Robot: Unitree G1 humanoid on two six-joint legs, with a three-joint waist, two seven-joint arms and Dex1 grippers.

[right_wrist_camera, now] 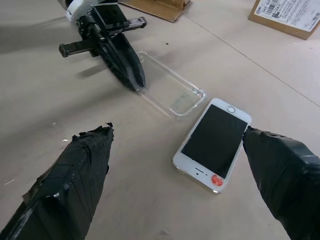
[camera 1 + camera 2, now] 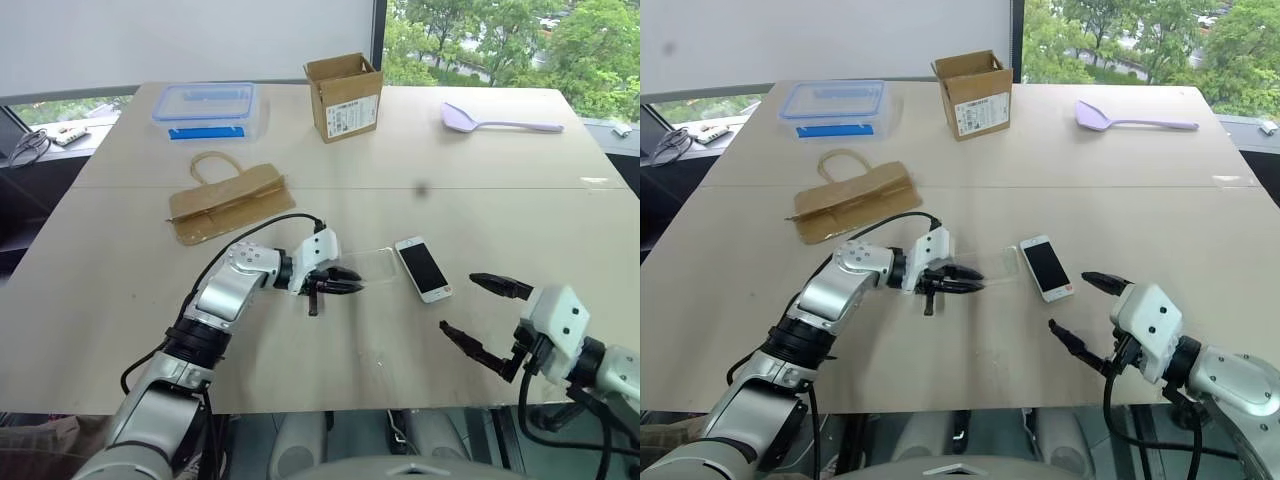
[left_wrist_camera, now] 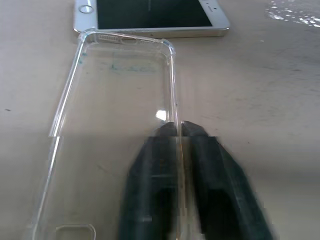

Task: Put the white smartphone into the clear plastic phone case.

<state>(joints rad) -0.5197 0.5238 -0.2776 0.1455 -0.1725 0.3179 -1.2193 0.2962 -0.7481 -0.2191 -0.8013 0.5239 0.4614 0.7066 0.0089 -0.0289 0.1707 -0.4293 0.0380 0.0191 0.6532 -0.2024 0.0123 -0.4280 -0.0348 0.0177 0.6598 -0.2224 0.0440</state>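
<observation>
1. One white smartphone [image 2: 422, 268] lies flat and screen-up on the table [image 2: 520, 200], in its front half and right of centre.
2. One clear plastic phone case [image 1: 171, 92] lies flat just beside the phone on its left, open side up; in the left wrist view one short end of the case sits against the phone's long edge, though actual contact cannot be confirmed.
3. Left gripper [image 2: 338, 281]: its two black fingers stand close together, straddling one long rim of the case, with the rim running through the narrow gap between them. Whether they press on it cannot be told.
4. Right gripper [image 2: 487, 318]: fingers spread wide and holding nothing, set near the phone on its right and nearer the front edge.
5. Other single items on the table: a clear food box with blue lid [image 2: 207, 108], a flattened brown paper bag [image 2: 228, 200], an open cardboard box [image 2: 345, 96], and a lilac spoon [image 2: 497, 121].
6. Surface: a pale beige tabletop crossed by one seam.
7. Room: a white wall behind, and a window with green trees [image 2: 500, 40] beyond the far right corner.
</observation>
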